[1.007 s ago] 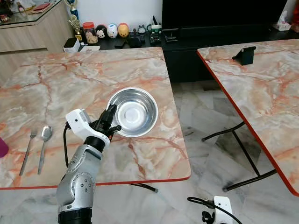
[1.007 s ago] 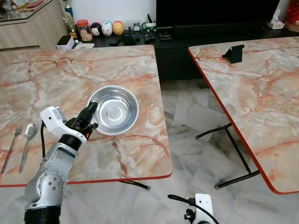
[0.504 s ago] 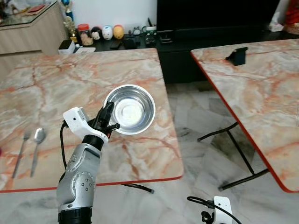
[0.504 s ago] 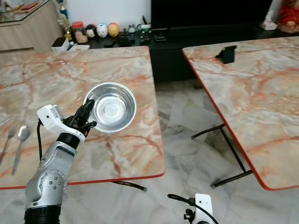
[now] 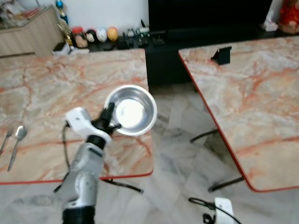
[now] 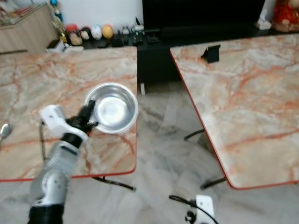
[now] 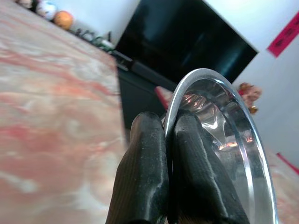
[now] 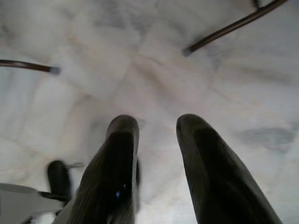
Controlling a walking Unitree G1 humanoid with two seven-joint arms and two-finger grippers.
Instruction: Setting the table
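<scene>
Steel bowl pinched at rim — left hand, above table.

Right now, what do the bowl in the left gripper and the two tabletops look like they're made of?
The bowl looks like polished steel: silvery, with mirror-like reflections inside. The left gripper pinches its thin rim. The near tabletop and the far tabletop show a glossy marble pattern, beige with orange veins; thin red edging suggests laminate rather than stone, though that's uncertain.
</scene>
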